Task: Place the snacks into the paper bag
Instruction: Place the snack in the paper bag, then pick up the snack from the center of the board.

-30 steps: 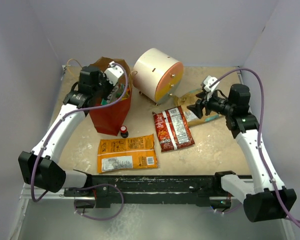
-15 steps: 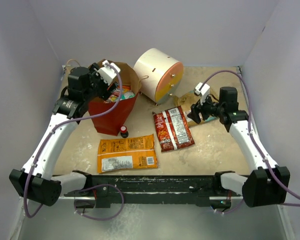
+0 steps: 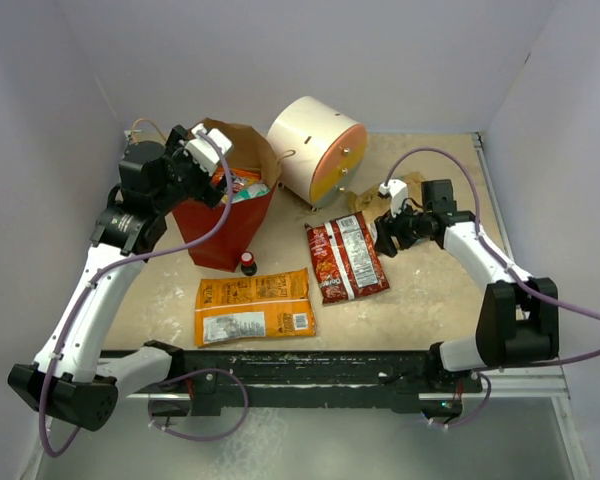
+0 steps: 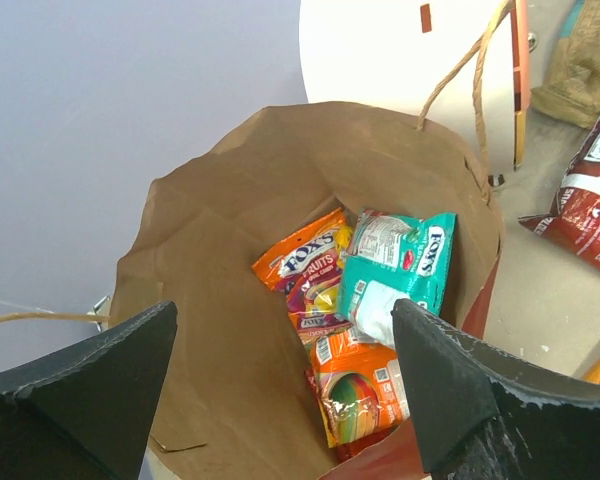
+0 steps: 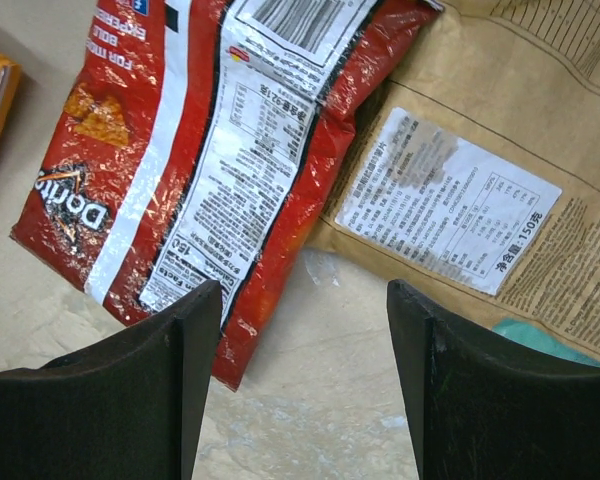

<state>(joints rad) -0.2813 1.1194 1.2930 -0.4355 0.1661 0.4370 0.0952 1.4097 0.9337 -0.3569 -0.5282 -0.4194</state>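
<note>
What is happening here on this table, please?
A robot is packing snacks into a tall red paper bag. The left hand hovers open over the bag's mouth, holding nothing; a small teal packet and a small orange packet already lie inside. The right hand, also open and empty, hangs over the table between the dark red crinkly packet and the tan-brown packet. Those two and the large orange packet lie outside the bag.

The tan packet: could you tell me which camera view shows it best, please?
Right wrist: the tan packet lies close up, its label readable. Top external shows it partly hidden behind the right arm; left wrist catches only a corner.
</note>
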